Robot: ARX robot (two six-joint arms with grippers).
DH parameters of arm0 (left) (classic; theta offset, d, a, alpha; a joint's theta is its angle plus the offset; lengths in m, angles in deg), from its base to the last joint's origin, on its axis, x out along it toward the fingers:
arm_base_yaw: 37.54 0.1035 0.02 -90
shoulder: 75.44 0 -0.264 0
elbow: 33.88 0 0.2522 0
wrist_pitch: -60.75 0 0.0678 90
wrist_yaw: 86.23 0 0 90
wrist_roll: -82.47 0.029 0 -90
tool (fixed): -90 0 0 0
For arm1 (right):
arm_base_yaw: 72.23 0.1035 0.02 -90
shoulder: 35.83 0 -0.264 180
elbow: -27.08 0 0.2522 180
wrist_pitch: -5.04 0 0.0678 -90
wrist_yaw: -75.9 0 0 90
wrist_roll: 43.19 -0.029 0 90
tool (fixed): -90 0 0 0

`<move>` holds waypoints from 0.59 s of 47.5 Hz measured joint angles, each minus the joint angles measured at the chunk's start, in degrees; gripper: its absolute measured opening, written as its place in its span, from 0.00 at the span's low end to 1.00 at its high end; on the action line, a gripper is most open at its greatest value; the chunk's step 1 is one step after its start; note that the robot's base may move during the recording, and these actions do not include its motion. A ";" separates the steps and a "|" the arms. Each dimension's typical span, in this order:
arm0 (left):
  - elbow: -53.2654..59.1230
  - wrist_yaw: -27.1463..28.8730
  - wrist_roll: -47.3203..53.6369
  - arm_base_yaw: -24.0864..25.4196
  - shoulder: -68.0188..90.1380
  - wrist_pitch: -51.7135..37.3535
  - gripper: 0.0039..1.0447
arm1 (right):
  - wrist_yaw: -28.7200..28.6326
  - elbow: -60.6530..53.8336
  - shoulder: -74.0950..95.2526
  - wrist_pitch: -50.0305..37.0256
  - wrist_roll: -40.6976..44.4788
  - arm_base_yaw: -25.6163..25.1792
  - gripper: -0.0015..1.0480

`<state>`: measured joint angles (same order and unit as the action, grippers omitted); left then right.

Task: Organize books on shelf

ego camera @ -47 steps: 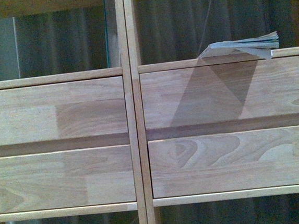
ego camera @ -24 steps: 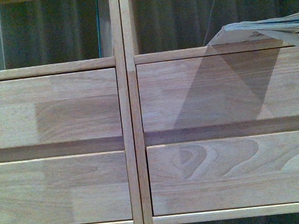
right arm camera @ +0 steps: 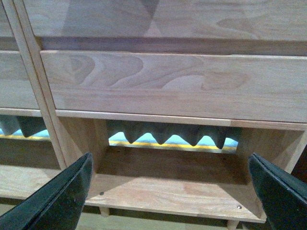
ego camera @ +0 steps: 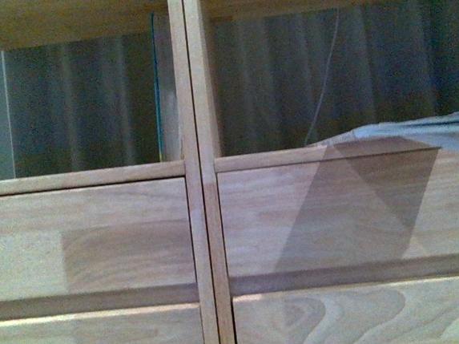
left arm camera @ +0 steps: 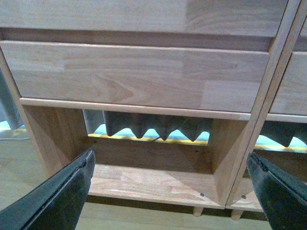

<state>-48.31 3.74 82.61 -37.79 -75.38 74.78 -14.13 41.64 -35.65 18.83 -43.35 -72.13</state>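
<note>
Grainy lt-wood shelf [ego camera: 195,223], thin floppy book [ego camera: 403,130]

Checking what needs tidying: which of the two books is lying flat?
The pale book in the right compartment; the teal-edged book stands upright against the centre divider.

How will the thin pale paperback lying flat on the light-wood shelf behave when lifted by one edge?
Probably floppy: the thin pale paperback looks slim and its pages splay. One corner droops over the light-wood shelf edge, so it may sag or fall open. Likely light.
</note>
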 joint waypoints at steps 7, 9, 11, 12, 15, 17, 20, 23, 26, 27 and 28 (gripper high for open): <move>0.00 0.07 0.00 0.00 0.00 0.00 0.93 | 0.00 0.00 0.00 0.00 0.00 0.00 0.93; 0.00 0.02 0.02 0.00 0.00 0.00 0.93 | -0.02 0.00 0.00 0.00 0.00 0.00 0.93; 0.00 0.02 0.00 0.00 0.00 0.00 0.93 | 0.00 0.00 0.00 0.00 -0.02 0.00 0.93; 0.00 0.04 0.00 0.00 0.00 0.00 0.93 | 0.00 0.00 0.00 0.00 0.02 0.00 0.93; 0.00 0.04 -0.02 0.00 0.00 0.00 0.93 | -0.07 0.00 0.00 0.00 0.02 0.00 0.93; 0.00 0.02 0.00 0.00 0.00 0.00 0.93 | 0.00 0.00 0.00 0.00 -0.02 0.00 0.93; 0.00 0.00 0.00 0.00 0.00 0.00 0.93 | 0.00 0.00 0.00 0.00 0.00 0.00 0.93; 0.00 0.02 0.00 0.00 0.00 0.00 0.93 | -0.02 0.00 0.02 -0.02 0.02 0.00 0.93; 0.00 0.02 0.00 0.00 0.00 0.00 0.93 | 0.00 0.00 0.02 -0.02 0.00 0.00 0.93; 0.00 0.02 0.00 0.00 0.00 0.00 0.93 | -0.02 0.00 0.00 -0.02 0.02 0.00 0.93; 0.00 0.02 0.00 0.00 0.00 0.00 0.93 | 0.00 0.00 0.02 -0.02 0.00 0.00 0.93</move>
<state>-48.31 3.76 82.61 -37.79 -75.38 74.78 -14.13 41.64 -35.63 18.81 -43.35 -72.13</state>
